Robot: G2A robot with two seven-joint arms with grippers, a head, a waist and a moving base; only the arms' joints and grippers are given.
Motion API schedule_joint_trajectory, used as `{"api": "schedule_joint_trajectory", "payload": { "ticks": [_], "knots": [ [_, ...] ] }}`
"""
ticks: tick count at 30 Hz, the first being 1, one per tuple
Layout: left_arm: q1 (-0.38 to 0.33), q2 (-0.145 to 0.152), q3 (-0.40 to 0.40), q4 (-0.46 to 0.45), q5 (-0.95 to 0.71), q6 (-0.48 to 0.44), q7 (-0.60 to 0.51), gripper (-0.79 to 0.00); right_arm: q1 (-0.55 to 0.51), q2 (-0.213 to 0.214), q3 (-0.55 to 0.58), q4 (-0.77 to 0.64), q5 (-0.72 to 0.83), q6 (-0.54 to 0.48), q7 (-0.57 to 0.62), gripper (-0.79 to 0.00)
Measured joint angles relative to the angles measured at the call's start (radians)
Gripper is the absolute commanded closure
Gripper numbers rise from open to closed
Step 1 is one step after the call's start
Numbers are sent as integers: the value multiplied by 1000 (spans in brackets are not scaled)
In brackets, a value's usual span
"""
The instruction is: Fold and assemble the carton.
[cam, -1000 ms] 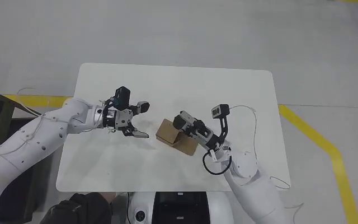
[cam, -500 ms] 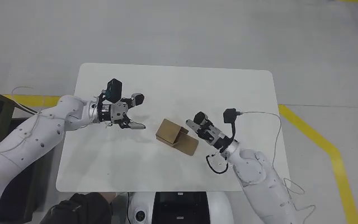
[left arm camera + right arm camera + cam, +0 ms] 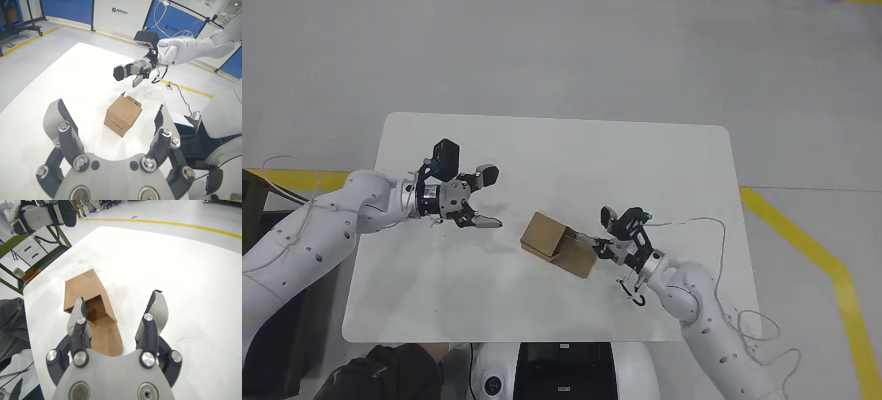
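Note:
A brown carton point(image 3: 545, 236) lies on its side in the middle of the white table point(image 3: 562, 150), its long flap point(image 3: 578, 260) flat on the tabletop. My left gripper point(image 3: 492, 199) hovers open a short way from the closed end of the carton point(image 3: 122, 117), holding nothing. In its own view the left gripper point(image 3: 110, 109) frames the carton from a distance. My right gripper point(image 3: 604, 232) is open at the flap side. From the right wrist, one fingertip point(image 3: 81, 303) sits in line with the open mouth of the carton point(image 3: 83, 289); the right gripper point(image 3: 118, 296) holds nothing.
A person's dark sleeve point(image 3: 392, 368) is at the table's front edge. A thin white cable point(image 3: 697, 222) trails over the table behind the right arm. A green-framed cart point(image 3: 11, 249) stands off the table's side. Bare tabletop surrounds the carton.
The right gripper has turned and come down lower at the carton's flap side. The left gripper backed away from the carton early on, then stayed still. The carton has not moved.

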Motion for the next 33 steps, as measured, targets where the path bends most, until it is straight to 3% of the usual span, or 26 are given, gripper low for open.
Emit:
{"api": "schedule_joint_trajectory", "payload": {
  "ticks": [8,12,15,16,17,25,33],
  "knots": [
    [9,0,-19,-9,-7,0,-7,-785,49,-10,-63,67,-35,16,-9,-459],
    [14,2,-27,-8,-12,0,-7,-785,63,-14,-91,90,-59,27,-2,-360],
    [17,2,-33,-8,-14,0,-10,-785,71,-16,-104,101,-64,32,-7,-200],
    [18,2,-34,-9,-15,0,-10,-785,73,-16,-107,103,-65,32,-9,-43],
    [19,2,-36,-8,-16,0,-11,-785,75,-16,-110,104,-67,32,-10,0],
    [23,-5,-44,5,-20,0,-29,-785,69,-12,-116,78,-70,-3,-31,0],
    [26,-15,-62,-9,42,0,-38,-785,36,-1,-95,-55,14,-84,-5,0]
  ]
}}
